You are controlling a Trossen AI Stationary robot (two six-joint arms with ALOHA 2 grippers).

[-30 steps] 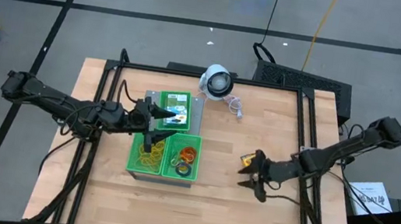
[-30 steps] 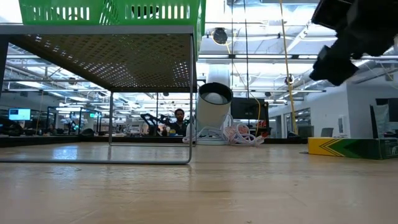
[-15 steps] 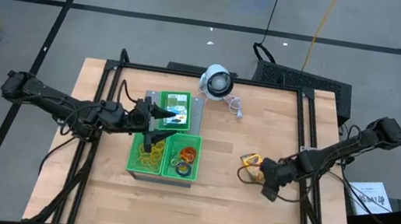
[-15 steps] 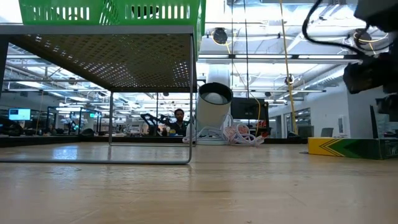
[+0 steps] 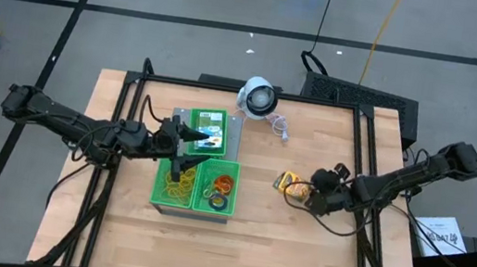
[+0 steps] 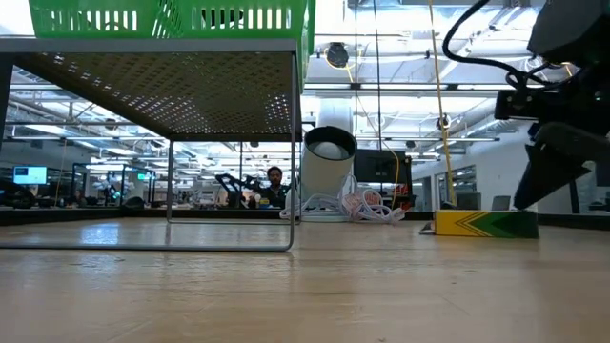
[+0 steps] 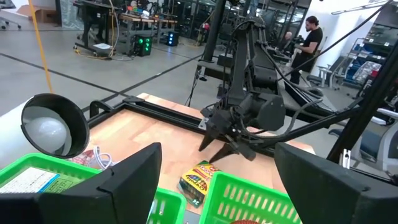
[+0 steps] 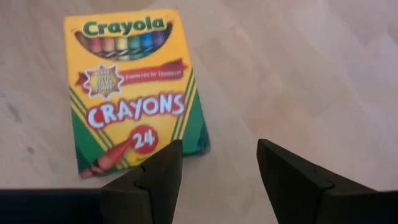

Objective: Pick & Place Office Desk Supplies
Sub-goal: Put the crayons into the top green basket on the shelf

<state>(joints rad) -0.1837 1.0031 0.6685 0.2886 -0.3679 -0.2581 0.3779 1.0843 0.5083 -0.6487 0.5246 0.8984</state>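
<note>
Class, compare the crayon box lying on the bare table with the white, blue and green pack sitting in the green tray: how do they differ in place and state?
The crayon box on the table lies flat on bare wood, beside the right pincer; the white, blue and green pack in the tray sits inside the green tray, by the left pincer. The first lies skewed to the table's edges, the second square. Both lie flat.

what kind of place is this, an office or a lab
Most likely a robotics lab or workshop, not an office. Beyond the wooden table the left wrist view shows a concrete floor with equipment racks and a person standing among them; the low view shows long rows of workstations.
</note>
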